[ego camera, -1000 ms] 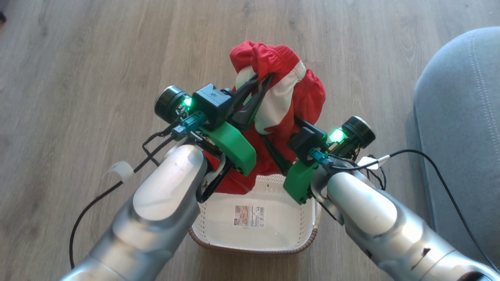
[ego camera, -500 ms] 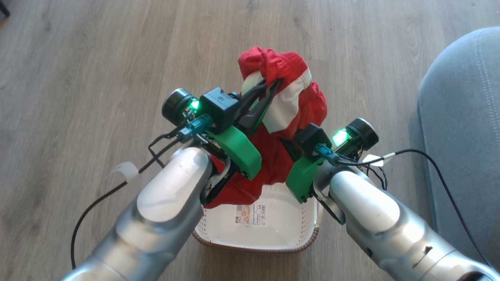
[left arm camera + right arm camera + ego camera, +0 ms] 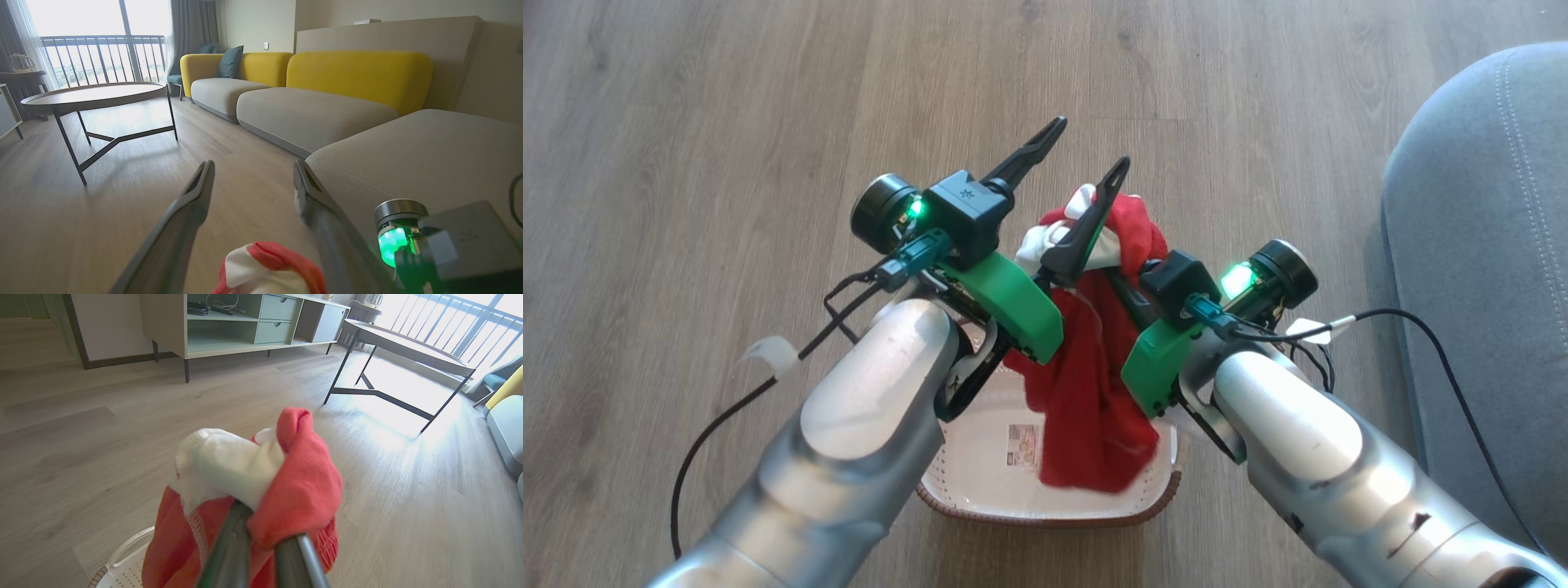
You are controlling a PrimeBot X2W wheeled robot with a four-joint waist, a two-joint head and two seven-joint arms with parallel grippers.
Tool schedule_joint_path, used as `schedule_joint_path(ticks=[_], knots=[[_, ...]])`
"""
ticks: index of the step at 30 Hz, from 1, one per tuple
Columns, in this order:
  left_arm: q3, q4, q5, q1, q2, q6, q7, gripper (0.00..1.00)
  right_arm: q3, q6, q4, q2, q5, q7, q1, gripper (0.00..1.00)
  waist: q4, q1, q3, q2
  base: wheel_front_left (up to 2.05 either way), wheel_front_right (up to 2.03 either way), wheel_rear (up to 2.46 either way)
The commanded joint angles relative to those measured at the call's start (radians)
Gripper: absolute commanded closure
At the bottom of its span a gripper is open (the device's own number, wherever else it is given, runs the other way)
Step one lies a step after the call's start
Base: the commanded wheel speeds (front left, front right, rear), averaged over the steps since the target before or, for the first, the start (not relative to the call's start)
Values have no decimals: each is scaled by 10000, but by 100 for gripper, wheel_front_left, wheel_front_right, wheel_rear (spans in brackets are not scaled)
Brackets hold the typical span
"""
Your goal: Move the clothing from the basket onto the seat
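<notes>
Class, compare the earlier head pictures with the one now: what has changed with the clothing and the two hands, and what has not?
The left hand opened and let go of the clothing, which dropped and now hangs from the right hand, its lower end down in the basket. The right hand went from open to shut on it, and the basket did not move.

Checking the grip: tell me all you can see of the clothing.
The clothing is soft bright red fabric with white bands, bunched at the top where the right tool is shut on it. It hangs limp, its lower end reaching into the basket. The open left tool has one finger beside the bunch; contact unclear.
</notes>
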Motion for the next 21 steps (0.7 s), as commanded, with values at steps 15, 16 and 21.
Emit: schedule_joint_path(ticks=[15,16,21], knots=[[163,252,-97,-244,334,-63,-51,0,-342,69,-990,213,10,-51,-151,100,-563,0,-26,0,0,0,0],[94,313,-159,-238,391,-63,-51,0,-362,69,-1064,213,39,-51,-128,100,-661,0,-38,0,0,0,0],[190,482,-392,-237,638,-63,-51,0,-458,69,-1401,214,104,-51,-22,100,-1237,0,-67,0,0,0,0]])
